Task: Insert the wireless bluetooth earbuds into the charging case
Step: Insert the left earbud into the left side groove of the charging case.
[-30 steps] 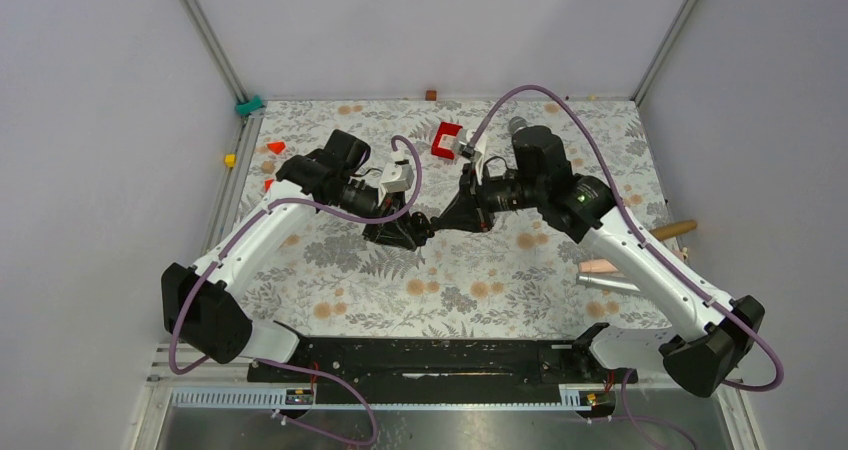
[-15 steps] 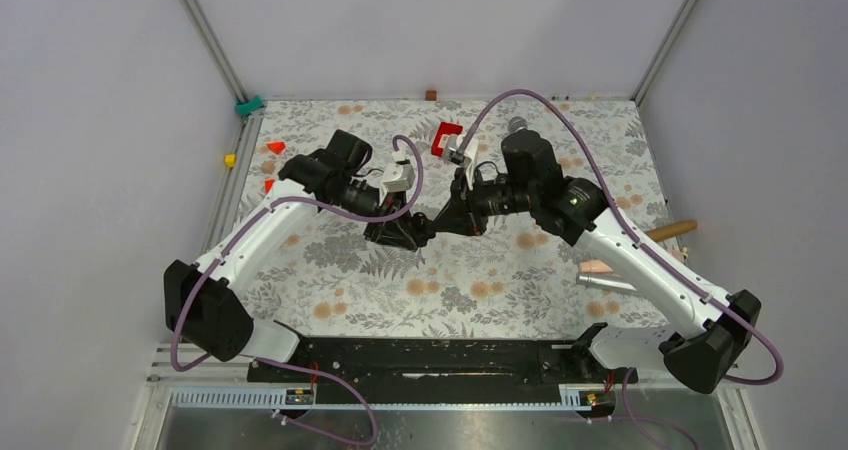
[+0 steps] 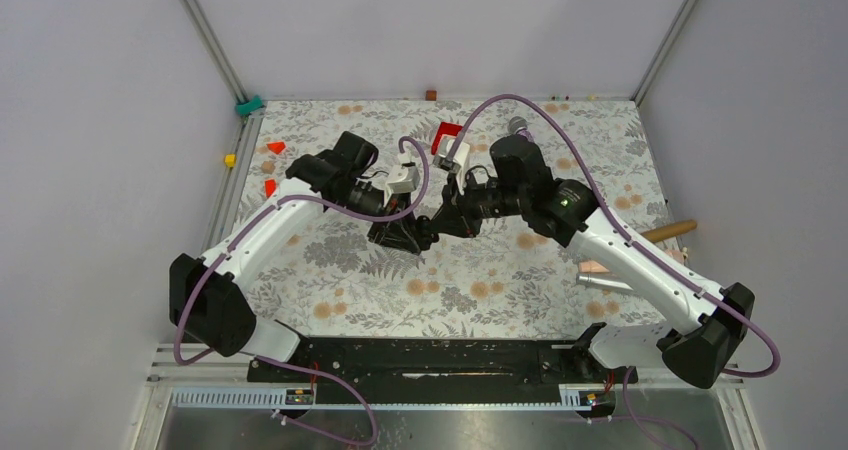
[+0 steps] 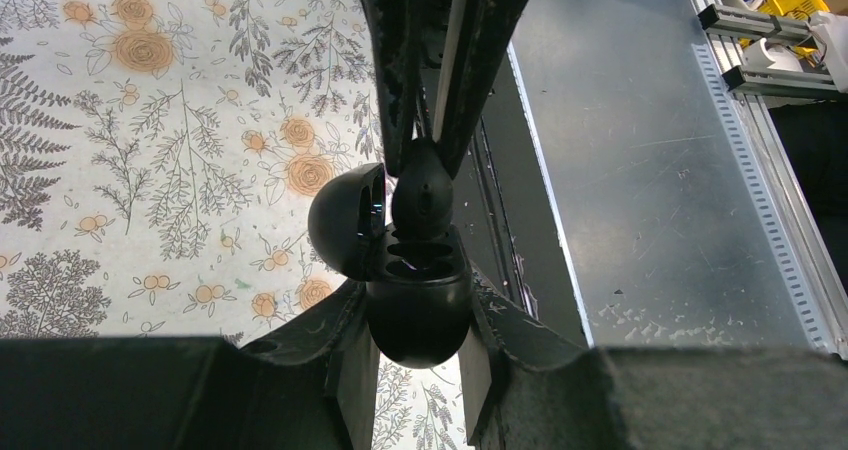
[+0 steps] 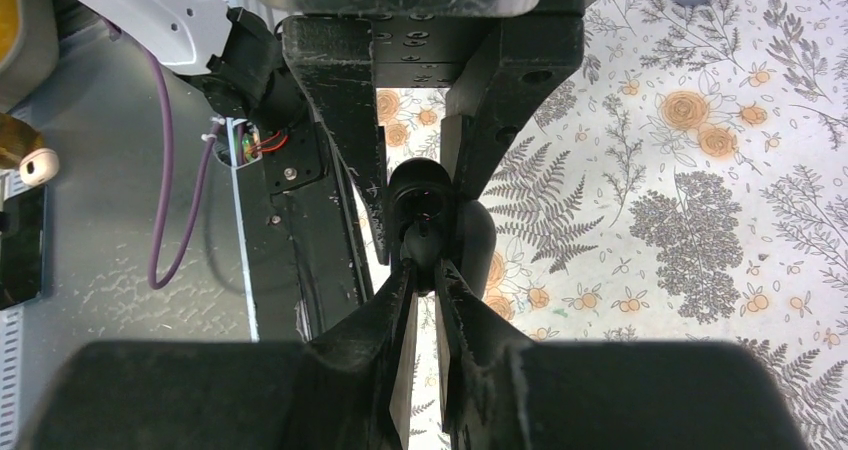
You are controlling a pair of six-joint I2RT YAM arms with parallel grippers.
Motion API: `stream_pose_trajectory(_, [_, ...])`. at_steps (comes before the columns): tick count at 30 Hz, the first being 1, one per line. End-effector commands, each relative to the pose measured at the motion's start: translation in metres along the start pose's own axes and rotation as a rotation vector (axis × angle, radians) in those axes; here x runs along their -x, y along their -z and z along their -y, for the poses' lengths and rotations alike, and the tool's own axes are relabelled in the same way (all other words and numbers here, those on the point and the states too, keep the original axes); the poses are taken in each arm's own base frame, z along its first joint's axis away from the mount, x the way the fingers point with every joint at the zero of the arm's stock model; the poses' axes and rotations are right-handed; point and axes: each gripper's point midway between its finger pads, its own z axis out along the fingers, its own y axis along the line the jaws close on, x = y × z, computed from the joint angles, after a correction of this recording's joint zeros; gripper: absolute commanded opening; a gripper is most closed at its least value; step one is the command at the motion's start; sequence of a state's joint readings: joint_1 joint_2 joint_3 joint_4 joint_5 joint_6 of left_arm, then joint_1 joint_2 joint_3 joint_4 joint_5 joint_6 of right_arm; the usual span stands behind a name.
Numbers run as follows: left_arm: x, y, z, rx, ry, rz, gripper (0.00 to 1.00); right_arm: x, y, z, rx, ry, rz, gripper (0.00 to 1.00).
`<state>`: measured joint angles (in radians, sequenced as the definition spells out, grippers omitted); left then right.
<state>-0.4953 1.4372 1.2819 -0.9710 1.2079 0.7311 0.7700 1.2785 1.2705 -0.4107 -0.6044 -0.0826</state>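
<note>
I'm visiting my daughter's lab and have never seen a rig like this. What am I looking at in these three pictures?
Two white robot arms are bolted side by side at the near edge, each ending in a two-finger gripper. The wide picture comes from a camera above and behind them. The other two come from a camera on each wrist, looking along its own fingers. On the floral cloth lie a red block, orange pieces and a silvery tube. The left gripper is shut on a black charging case with its lid open. The right gripper pinches a small black earbud at the case's opening. Whether it is seated, I cannot tell.
</note>
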Motion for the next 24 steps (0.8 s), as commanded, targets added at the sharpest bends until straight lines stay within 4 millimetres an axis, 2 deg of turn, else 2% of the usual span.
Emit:
stream_pose_trajectory(1, [0.0059,-0.0035,0.0060,-0.036,-0.018,0.028,0.00,0.0151,0.0025,0.0007,-0.032,0.070,0.032,0.18])
stream_pose_trajectory(7, [0.0056,-0.0043,0.0066,-0.037,-0.021,0.025,0.00,0.0117,0.0005,0.0052,-0.065,0.094,0.016,0.18])
stream_pose_trajectory(24, [0.0018,-0.0076,0.0054,-0.040,-0.015,0.010,0.00,0.0096,-0.0048,0.0009,-0.053,0.102,0.002,0.19])
